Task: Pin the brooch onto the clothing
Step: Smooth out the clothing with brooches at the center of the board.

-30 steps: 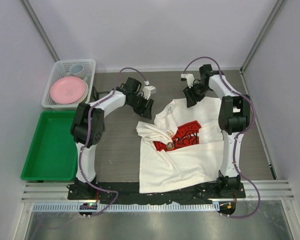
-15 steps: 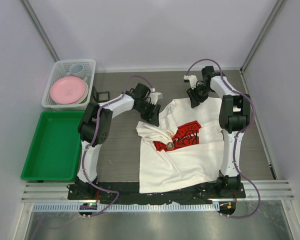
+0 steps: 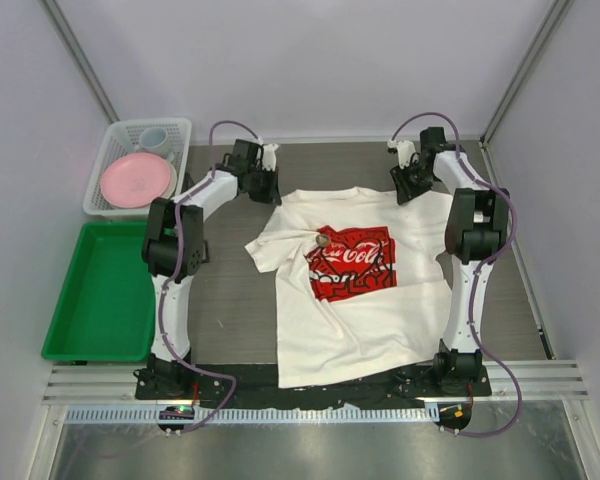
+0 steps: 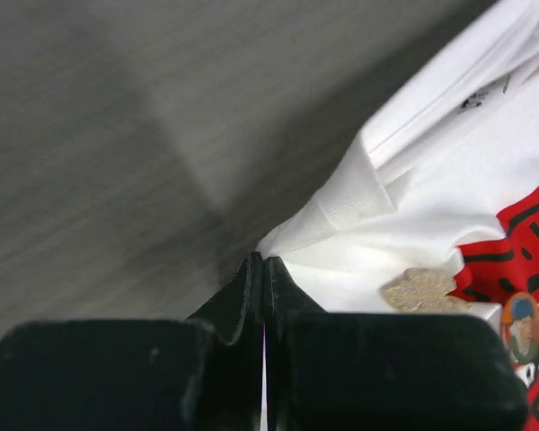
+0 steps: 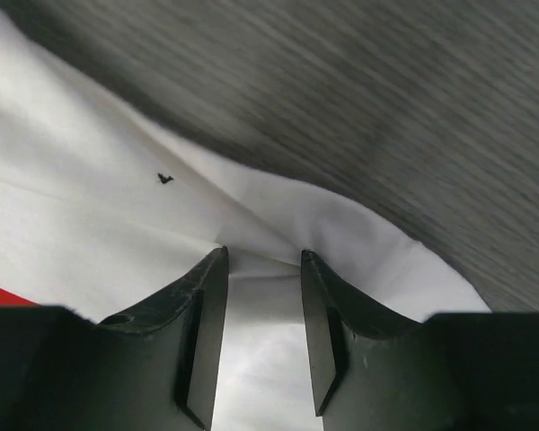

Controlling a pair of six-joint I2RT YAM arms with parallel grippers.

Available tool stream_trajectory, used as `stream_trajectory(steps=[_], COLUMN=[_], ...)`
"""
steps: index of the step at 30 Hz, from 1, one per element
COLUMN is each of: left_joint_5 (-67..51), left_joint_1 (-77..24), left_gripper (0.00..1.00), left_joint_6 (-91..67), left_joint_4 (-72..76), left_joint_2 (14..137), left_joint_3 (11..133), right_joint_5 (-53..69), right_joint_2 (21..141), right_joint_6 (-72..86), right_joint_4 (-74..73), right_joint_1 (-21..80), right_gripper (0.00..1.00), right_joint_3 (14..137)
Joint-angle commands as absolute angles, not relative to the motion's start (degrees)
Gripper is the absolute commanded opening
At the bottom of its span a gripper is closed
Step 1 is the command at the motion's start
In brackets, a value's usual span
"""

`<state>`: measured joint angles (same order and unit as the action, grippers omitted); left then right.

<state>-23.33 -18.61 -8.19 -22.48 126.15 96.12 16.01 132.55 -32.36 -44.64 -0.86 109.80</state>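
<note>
The clothing (image 3: 355, 310), a white T-shirt with a red Coca-Cola print, lies partly spread on the table, its left side still folded. A small round gold brooch (image 3: 322, 240) rests on it at the print's upper left corner. In the left wrist view, a gold glittery piece (image 4: 419, 289) and a small round picture badge (image 4: 521, 325) lie near the print. My left gripper (image 3: 268, 185) is at the shirt's left shoulder, with its jaws pressed together on the fabric edge (image 4: 292, 235). My right gripper (image 3: 410, 188) is at the right shoulder. Its fingers (image 5: 207, 296) stand apart with a fold of cloth (image 5: 262, 296) between them.
A white basket (image 3: 150, 122) at the back left holds a pink plate (image 3: 135, 180) and a cup (image 3: 153, 138). A green tray (image 3: 105, 290) sits in front of it, left of the shirt. Walls close in the back and both sides.
The shirt has gone from bunched and folded to partly spread, with the print's left edge still covered by folds. My left gripper moved back and left and shut. My right gripper moved slightly back and right and narrowed.
</note>
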Motion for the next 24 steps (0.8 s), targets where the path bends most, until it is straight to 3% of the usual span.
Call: stream_trajectory(steps=[1, 7, 9, 11, 13, 24], left_joint_5=[-12.9, -6.3, -5.9, -8.8, -12.1, -26.2], left_joint_1=[-18.0, -18.0, -17.5, -16.4, -13.9, -11.2], left_gripper=[0.00, 0.03, 0.19, 0.42, 0.50, 0.45], left_joint_6=[-3.7, -0.3, 3.0, 3.3, 2.5, 3.3], left_joint_4=[-20.5, -20.4, -21.0, -21.8, -22.9, -42.1], left_joint_2=[125.7, 128.0, 126.9, 125.1, 122.0, 111.8], left_joint_3=[104.7, 107.8, 107.8, 106.3, 105.3, 93.4], right_joint_5=[6.4, 2.5, 3.2, 5.9, 8.3, 16.9], right_joint_2=[135.0, 134.6, 133.6, 131.2, 128.8, 125.6], right_joint_6=[-27.4, -25.0, -24.8, -25.3, -25.7, -28.3], right_joint_4=[-37.4, -34.3, -34.4, -35.1, -37.8, -50.4], right_joint_1=[-2.3, -2.4, -2.4, -2.4, -2.4, -2.3], right_gripper=[0.44, 0.48, 0.52, 0.55, 0.57, 0.50], right_joint_3=[111.4, 114.1, 114.3, 114.3, 114.4, 109.4])
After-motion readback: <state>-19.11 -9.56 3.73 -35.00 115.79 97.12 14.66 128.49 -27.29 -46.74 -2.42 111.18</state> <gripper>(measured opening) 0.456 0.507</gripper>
